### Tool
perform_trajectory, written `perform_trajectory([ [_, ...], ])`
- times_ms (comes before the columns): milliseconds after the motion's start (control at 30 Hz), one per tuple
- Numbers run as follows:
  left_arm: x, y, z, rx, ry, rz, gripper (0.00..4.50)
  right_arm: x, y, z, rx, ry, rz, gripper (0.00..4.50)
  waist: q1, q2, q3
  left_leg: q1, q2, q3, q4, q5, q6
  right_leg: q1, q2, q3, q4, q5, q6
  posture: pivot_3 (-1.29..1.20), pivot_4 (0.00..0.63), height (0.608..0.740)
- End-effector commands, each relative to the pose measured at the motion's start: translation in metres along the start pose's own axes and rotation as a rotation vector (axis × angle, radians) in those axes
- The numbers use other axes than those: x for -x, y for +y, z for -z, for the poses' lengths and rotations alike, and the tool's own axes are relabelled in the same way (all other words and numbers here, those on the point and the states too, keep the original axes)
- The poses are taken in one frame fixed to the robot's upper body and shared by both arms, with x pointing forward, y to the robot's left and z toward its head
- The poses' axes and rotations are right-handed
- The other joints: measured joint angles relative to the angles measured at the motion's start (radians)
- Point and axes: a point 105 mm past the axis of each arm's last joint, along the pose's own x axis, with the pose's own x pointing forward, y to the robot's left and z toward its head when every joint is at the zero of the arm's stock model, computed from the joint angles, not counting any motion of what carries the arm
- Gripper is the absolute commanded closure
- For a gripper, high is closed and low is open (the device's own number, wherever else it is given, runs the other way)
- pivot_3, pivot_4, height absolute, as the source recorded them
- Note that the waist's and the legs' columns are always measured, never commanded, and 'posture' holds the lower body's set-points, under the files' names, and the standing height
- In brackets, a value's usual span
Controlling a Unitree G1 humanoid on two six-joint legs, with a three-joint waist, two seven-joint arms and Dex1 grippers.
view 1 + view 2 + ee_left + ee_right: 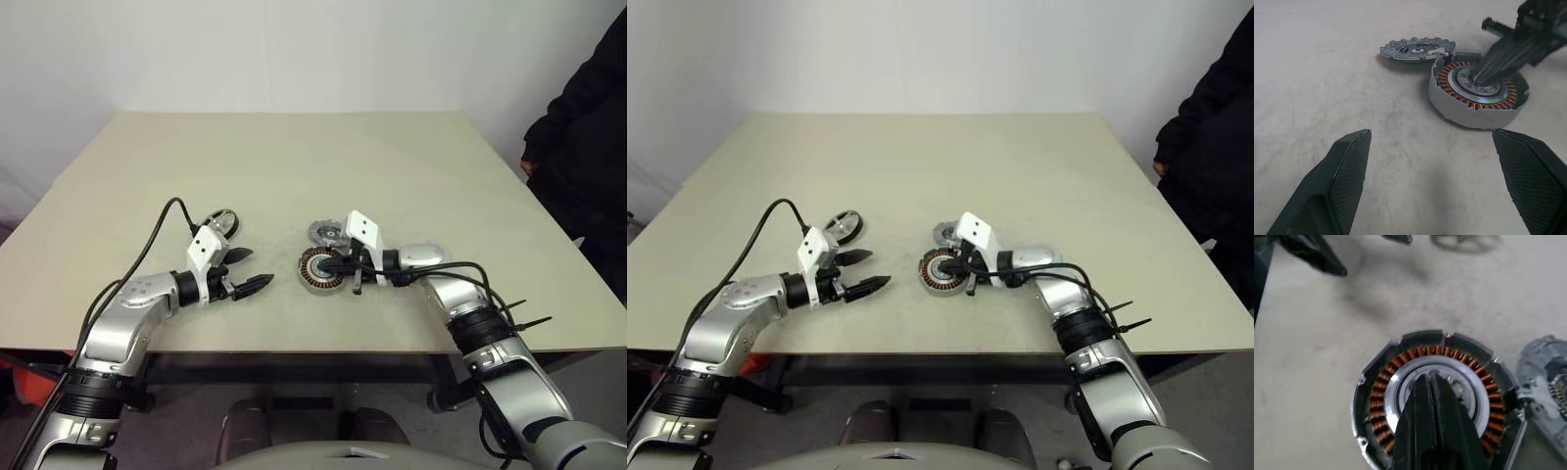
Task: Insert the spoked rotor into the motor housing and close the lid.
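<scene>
The motor housing [315, 271], a short grey ring lined with copper windings [1382, 401], lies on the table near the middle. My right gripper [1431, 378] is shut, and its tips rest in the housing's silver centre. The lid lies flat on the table just behind the housing, touching or nearly touching its rim. The spoked rotor, a silver wheel with a dark rim, sits to the left, behind my left gripper [257, 267]. That gripper is open and empty, low over the table, and points toward the housing [1476, 105].
The beige table [294, 157] has its front edge just below both arms. A person in dark clothing [588, 147] stands at the table's right side.
</scene>
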Motion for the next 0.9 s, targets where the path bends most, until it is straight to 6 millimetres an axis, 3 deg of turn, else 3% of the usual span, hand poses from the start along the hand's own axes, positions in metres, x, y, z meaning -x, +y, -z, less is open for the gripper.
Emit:
perform_trajectory([
  [33, 0.003, 0.002, -0.011, -0.035, -0.035, -0.008, 0.32, 0.001, -0.005, -0.001, 0.010, 0.012, 0.024, 4.48, 0.000, 0.000, 0.000, 0.001, 0.000, 0.000, 0.000, 0.000, 0.000, 0.001, 0.000, 0.000, 0.000, 0.000, 0.001, 0.00, 0.000, 0.740],
  [367, 0.004, 0.004, -0.009, -0.005, -0.046, -0.025, 0.32, 0.021, -0.023, -0.050, 0.096, -0.110, 0.082, 4.48, 0.000, 0.000, 0.000, 0.001, 0.000, 0.000, 0.000, 0.000, -0.001, 0.001, 0.000, 0.000, 0.000, -0.001, 0.001, 0.00, 0.000, 0.740],
  [733, 0.010, 0.009, -0.003, 0.057, -0.069, -0.083, 0.32, 0.035, -0.046, -0.048, 0.096, -0.095, 0.192, 4.48, 0.000, 0.000, 0.000, 0.000, -0.002, 0.000, -0.002, 0.000, -0.001, -0.001, 0.000, 0.000, -0.001, 0.001, -0.002, 0.00, 0.000, 0.740],
  [900, 0.015, 0.021, -0.002, 0.117, -0.100, -0.166, 0.32, 0.039, -0.053, -0.049, 0.096, -0.099, 0.221, 4.48, 0.000, 0.000, 0.000, 0.000, -0.002, 0.000, -0.002, 0.000, -0.001, -0.001, 0.000, 0.000, -0.001, 0.000, 0.000, 0.00, 0.000, 0.740],
])
